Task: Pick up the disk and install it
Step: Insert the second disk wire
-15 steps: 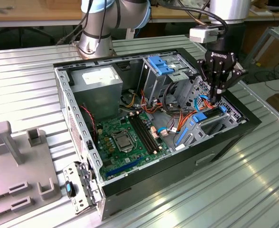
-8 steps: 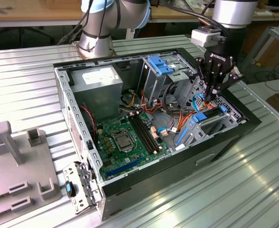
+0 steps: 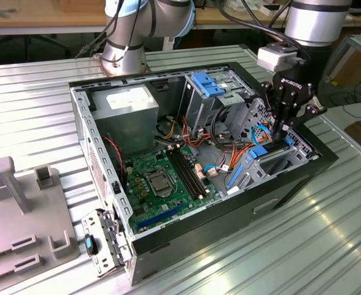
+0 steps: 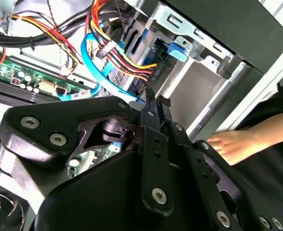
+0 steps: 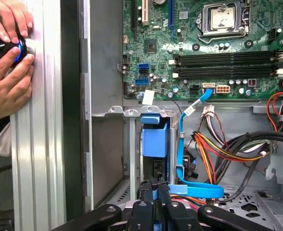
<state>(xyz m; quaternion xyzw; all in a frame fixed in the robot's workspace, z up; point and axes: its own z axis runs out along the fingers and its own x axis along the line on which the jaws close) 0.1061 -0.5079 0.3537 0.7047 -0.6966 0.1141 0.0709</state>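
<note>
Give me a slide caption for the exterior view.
Gripper lowered into the open computer case, at the blue-framed disk.

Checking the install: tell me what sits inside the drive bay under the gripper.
The blue-framed disk stands in the drive bay, gripper right above it. Part of its upper edge is hidden by the gripper.

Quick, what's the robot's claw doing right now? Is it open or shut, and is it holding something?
Gripper: fingers close together, down inside the computer case at the blue-edged disk; whether it grips the disk cannot be told.
</note>
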